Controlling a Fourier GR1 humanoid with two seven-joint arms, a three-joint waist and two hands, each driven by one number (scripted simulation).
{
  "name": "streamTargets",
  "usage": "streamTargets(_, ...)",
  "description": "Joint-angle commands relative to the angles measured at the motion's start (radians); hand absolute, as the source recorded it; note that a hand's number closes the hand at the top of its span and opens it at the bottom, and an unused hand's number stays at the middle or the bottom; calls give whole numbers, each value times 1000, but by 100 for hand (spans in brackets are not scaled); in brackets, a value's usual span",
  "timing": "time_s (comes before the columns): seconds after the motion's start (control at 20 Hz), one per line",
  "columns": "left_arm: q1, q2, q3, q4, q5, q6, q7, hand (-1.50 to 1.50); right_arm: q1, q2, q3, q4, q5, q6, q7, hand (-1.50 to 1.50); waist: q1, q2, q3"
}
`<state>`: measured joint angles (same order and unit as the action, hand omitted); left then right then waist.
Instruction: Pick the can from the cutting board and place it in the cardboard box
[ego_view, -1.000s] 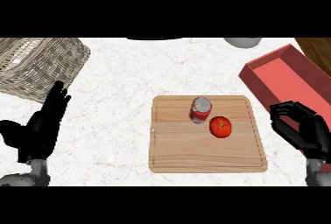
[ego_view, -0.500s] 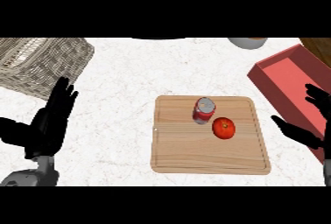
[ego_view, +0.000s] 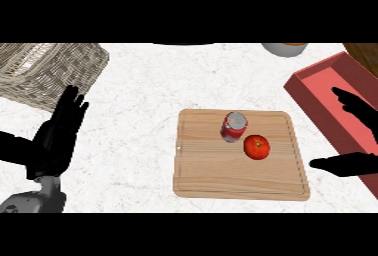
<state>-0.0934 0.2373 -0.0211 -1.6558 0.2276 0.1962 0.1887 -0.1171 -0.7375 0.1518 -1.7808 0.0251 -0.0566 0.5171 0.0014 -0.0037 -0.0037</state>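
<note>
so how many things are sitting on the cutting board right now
2. A red can stands near the top middle of the cutting board, and a tomato lies just to its lower right. Nothing else shows on the board, and neither hand covers it.

A red can (ego_view: 235, 126) stands upright on a wooden cutting board (ego_view: 221, 172), with a tomato (ego_view: 257, 147) just beside it, toward the right edge of the board. The right hand (ego_view: 356, 134) is spread open at the right edge of the view, its fingers over a red box (ego_view: 319, 82) and its thumb just off the board's right edge. The left hand (ego_view: 57, 135) rests open at the left, fingers up, below a wicker basket (ego_view: 46, 67) on the white speckled counter (ego_view: 148, 100).
</note>
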Motion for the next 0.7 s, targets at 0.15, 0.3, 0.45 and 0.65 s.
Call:
streamTargets(0.15, 57, -41, -42, -76, -43, 24, 16, 0, -142, 25, -15, -164, -121, 127, 342, -150, 3, 1, 3)
streamTargets(0.3, 52, 0, 18, -66, 9, -47, 15, 0, -253, 148, 60, -76, -42, 100, 351, -150, 10, 4, 3)
streamTargets(0.45, 2, -41, 15, -28, -27, -14, 27, 0, -214, 192, 49, -149, 6, 127, 395, -150, 0, 3, 4)
streamTargets(0.65, -12, -46, 29, 13, -26, -38, -8, 0, -298, 272, 115, -41, 96, 129, 469, -150, 4, 4, 3)
